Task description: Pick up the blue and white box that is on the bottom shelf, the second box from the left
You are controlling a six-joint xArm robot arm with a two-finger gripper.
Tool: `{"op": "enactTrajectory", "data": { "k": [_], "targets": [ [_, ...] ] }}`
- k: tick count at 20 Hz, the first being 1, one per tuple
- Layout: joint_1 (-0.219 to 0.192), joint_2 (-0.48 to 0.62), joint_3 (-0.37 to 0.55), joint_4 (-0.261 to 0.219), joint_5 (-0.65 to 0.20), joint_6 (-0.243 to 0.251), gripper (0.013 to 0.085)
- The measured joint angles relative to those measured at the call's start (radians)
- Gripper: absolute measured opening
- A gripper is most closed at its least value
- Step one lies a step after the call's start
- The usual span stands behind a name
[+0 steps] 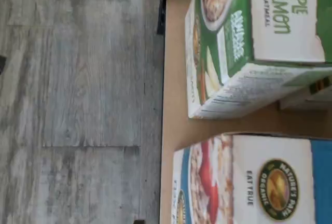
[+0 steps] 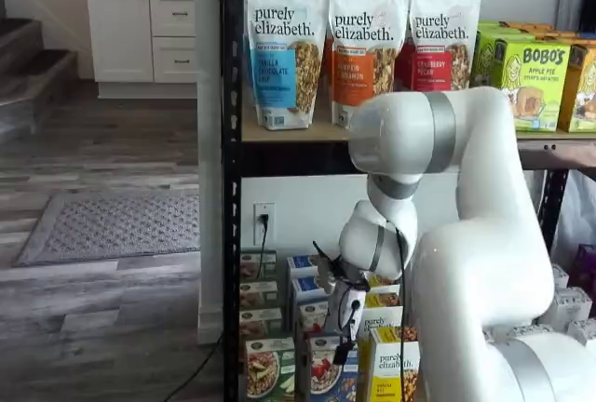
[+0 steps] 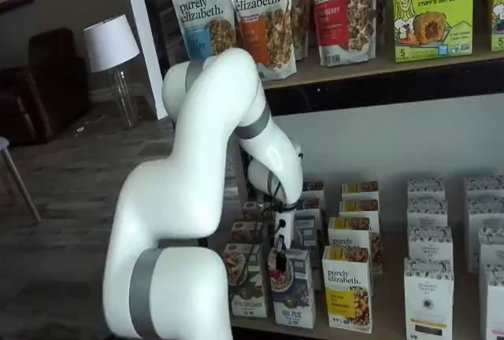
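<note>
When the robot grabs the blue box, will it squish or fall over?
The blue box looks like thin cardboard, so a hard squeeze could probably dent it. It stands tall and narrow at the shelf front, so a sideways bump might tip it. It likely weighs little. The end effector hangs right above it.

Cut off at the wrist view's edge: blue and white box and green-and-white carton. Fingers too small, dark to judge.
</note>
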Motion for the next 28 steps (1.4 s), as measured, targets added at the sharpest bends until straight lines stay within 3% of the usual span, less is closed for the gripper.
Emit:
{"op": "enactTrajectory", "data": {
  "k": [10, 20, 28],
  "targets": [
    [-0.014, 0.061, -0.081, -0.045, 0.017, 0.029, 0.085],
    [-0.01, 0.12, -0.146, -0.147, 0.044, 0.121, 0.085],
    [-0.006, 0.145, -0.169, -0.187, 0.052, 0.16, 0.085]
  ]
}}
